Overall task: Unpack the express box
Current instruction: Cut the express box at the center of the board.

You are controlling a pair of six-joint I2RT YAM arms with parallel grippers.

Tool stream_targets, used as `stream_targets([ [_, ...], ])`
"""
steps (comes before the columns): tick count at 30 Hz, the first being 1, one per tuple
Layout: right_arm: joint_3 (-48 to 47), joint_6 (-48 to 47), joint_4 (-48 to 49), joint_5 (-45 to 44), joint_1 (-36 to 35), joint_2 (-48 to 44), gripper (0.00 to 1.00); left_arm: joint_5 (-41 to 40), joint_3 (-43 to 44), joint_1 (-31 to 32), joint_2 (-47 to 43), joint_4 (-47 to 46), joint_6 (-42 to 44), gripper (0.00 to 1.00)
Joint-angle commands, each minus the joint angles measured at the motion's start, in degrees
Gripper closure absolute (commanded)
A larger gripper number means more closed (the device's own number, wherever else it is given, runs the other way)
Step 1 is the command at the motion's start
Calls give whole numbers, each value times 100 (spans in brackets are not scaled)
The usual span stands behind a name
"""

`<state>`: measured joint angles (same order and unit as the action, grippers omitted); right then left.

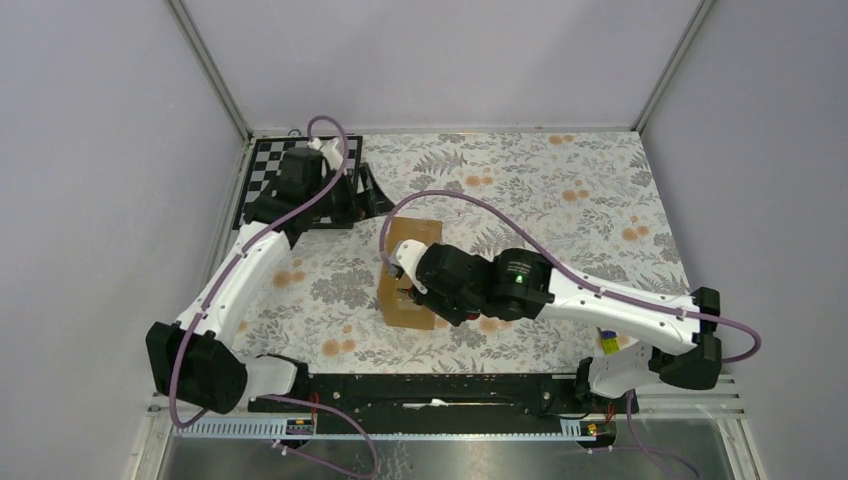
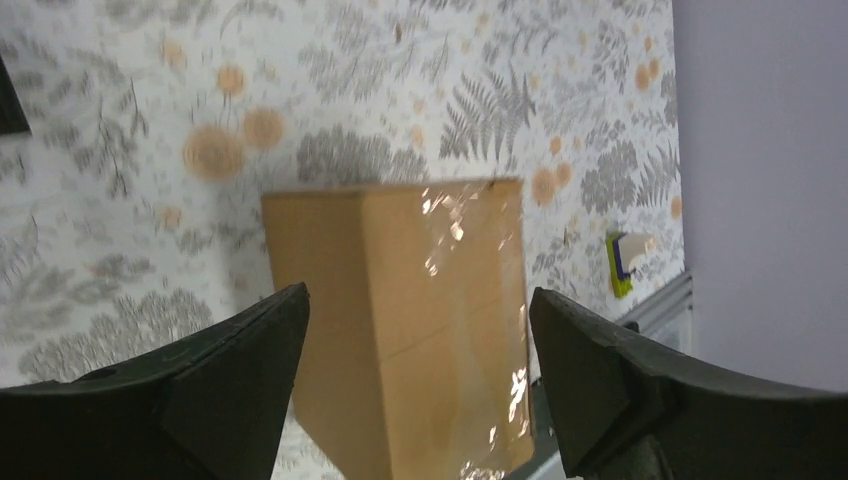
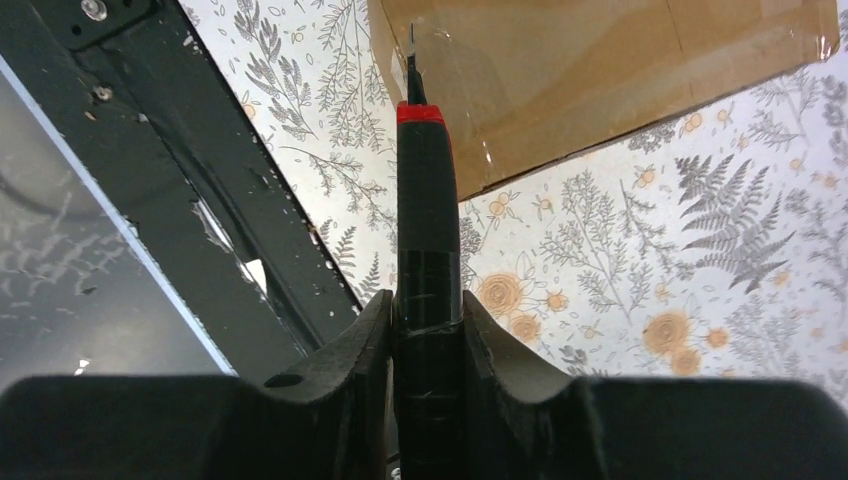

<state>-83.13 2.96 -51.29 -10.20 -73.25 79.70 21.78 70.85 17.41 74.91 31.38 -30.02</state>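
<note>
The express box [image 1: 412, 238] lies closed on the flowered cloth [image 1: 560, 190], directly below the right gripper [image 3: 426, 315] and out in front of the left gripper [image 2: 417, 300]. Its flaps are all down, and glossy tape covers the faces that show. I see no lifted flap and nothing taken out of it. In my judgement the unpacking is therefore only at its first step, which is the cutting of the tape.

The right gripper pinches the cutter [image 3: 425, 200], a black handle with a red collar, and its two fingers [image 3: 345, 370] press on the handle from both sides. The blade [image 3: 411, 50] points straight ahead of these fingers, and its tip is at the box's edge, near a corner. Whether the tip is already in the tape or only just above it, I cannot tell. I also cannot make out any finished cut along the seam. Beside the cutter, on the side away from the box, runs the black rail [image 3: 230, 200] of the table's near edge.

The left gripper holds nothing and its jaws are spread wide. In its own view the box appears between the two fingers [image 2: 230, 370], but it lies ahead of them and does not touch them. Seen from above, this gripper hangs next to the checkerboard [image 1: 265, 170], apart from the box.

What is left, as I judge it, is almost everything: the tape must be slit along the seam, the flaps must be opened, and the contents must be lifted out. What is inside the box is hidden.
</note>
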Motion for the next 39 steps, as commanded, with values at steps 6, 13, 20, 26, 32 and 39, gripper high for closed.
stream_targets([
  [6, -727, -698, -390, -1031, -522, 610, 100, 1664, -1245, -470, -965, 256, 196, 16],
  [13, -717, -874, -468, -1469, -746, 838, 100, 2291, -1705, -502, -1293, 473, 416, 22],
  [20, -763, -974, -453, -1703, -826, 924, 100, 2164, -2081, -502, -1313, 501, 499, 32],
  [26, -688, -976, -499, -1626, -866, 877, 100, 2005, -2227, -502, -1220, 559, 611, 40],
  [32, -593, -970, -551, -1579, -890, 837, 100, 1712, -2335, -502, -1064, 633, 753, 46],
  [39, -540, -963, -593, -1600, -911, 853, 100, 1470, -2316, -502, -897, 700, 847, 49],
])
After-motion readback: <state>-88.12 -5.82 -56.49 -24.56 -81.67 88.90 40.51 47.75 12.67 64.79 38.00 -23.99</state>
